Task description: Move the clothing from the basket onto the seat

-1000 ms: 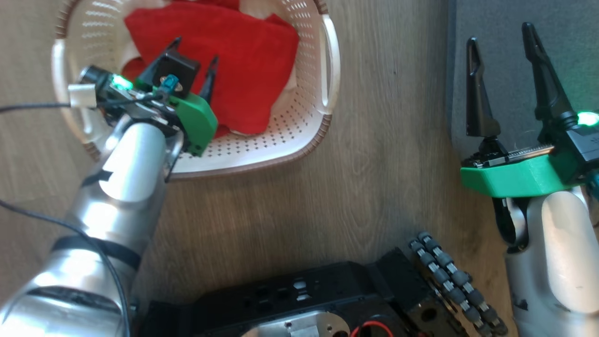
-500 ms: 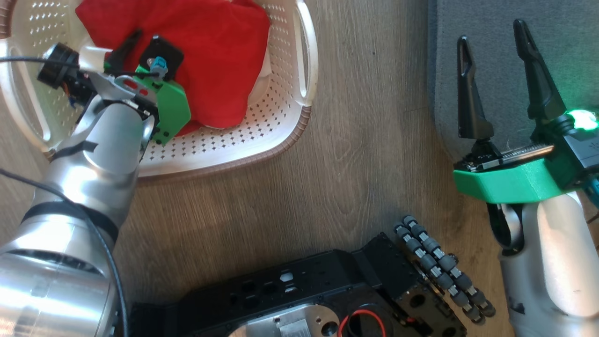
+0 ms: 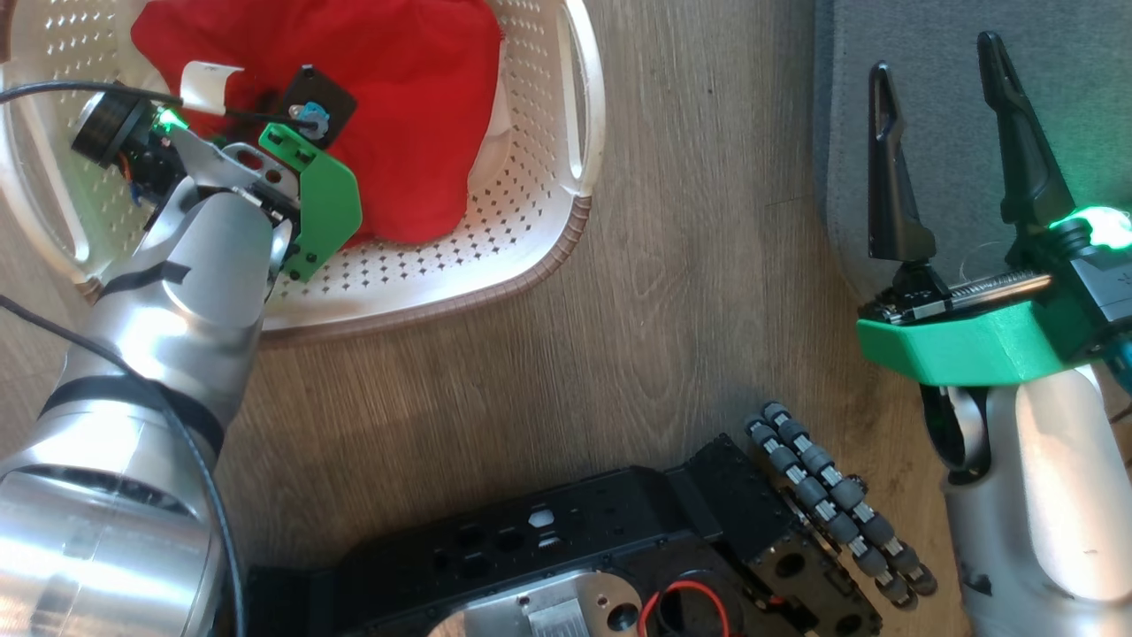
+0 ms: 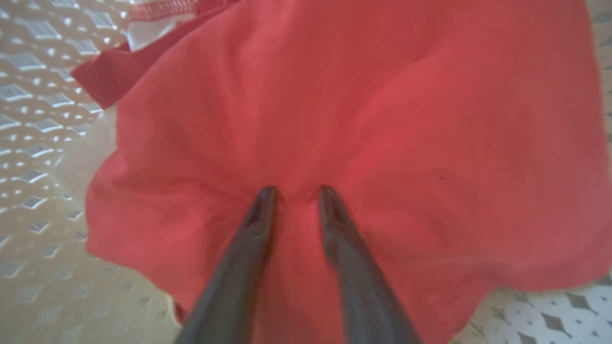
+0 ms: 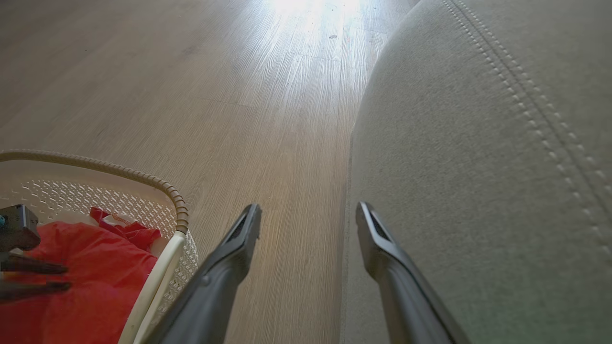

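Observation:
The red clothing lies heaped in the cream perforated basket at the upper left of the head view. My left arm reaches down into the basket from above. In the left wrist view my left gripper is open but narrowed. Its fingertips press into the clothing, and the cloth puckers between them. My right gripper is wide open and empty over the edge of the grey seat. The right wrist view shows my right gripper, the seat and the basket with clothing.
Wood floor runs between the basket and the seat. My black base and its roller wheel fill the lower middle. A bit of white cloth shows under the red pile.
The head camera has shifted. My left gripper has sunk into the red pile, so its fingers are now hidden from the head. The right gripper has kept its pose.

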Controlling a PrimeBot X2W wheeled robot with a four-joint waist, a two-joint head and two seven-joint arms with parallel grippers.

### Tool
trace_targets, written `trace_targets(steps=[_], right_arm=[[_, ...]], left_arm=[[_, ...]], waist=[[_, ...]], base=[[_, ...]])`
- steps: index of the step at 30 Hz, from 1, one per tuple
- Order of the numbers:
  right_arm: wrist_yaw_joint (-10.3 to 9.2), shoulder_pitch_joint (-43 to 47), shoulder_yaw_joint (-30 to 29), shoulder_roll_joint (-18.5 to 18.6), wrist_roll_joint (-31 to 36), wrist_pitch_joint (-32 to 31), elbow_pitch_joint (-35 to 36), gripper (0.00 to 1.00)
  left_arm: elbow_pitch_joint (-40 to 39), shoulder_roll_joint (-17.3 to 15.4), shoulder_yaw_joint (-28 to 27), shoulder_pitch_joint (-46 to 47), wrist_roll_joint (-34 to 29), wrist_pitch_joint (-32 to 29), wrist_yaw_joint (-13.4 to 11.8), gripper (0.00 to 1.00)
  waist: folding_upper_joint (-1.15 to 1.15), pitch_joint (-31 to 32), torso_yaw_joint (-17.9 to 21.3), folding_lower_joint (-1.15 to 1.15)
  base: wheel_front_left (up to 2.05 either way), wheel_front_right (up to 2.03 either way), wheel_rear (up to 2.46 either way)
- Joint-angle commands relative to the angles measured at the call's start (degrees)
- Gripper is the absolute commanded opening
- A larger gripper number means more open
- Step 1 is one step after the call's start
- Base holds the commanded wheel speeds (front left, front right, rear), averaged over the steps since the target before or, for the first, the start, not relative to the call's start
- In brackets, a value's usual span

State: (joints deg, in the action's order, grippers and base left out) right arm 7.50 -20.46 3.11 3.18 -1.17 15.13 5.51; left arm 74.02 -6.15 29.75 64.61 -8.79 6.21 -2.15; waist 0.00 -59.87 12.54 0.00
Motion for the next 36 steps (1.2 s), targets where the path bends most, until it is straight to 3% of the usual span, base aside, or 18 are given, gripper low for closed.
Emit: trace_targets(steps=[1,22,31,36], right_arm=[[-0.01,3.8,0.7,-0.3,-0.5,-0.1,0.3,1.0],[-0.01,-1.0,1.7,-0.3,0.3,-0.1,-1.2,1.0],[-0.01,-1.8,1.9,-0.3,1.2,-0.1,-3.0,1.0],[-0.01,-1.7,1.6,-0.3,1.5,-0.1,-4.0,1.0]], left_arm=[[-0.1,-1.4,-0.5,-1.1,0.4,0.5,0.0,0.0],[-0.1,-1.3,-2.0,-0.6,5.5,6.0,-2.0,0.0],[-0.3,0.0,-3.4,-3.1,8.5,8.4,-3.2,0.0],[-4.7,0.7,-4.3,-6.1,10.4,8.7,-3.8,0.0]], waist=[[0.0,0.0,-0.1,0.0],[0.0,3.3,-1.4,0.0],[0.0,9.3,-2.9,0.0],[0.0,14.0,-3.9,0.0]], base=[[0.0,0.0,0.0],[0.0,0.0,0.0],[0.0,0.0,0.0],[0.0,0.0,0.0]])
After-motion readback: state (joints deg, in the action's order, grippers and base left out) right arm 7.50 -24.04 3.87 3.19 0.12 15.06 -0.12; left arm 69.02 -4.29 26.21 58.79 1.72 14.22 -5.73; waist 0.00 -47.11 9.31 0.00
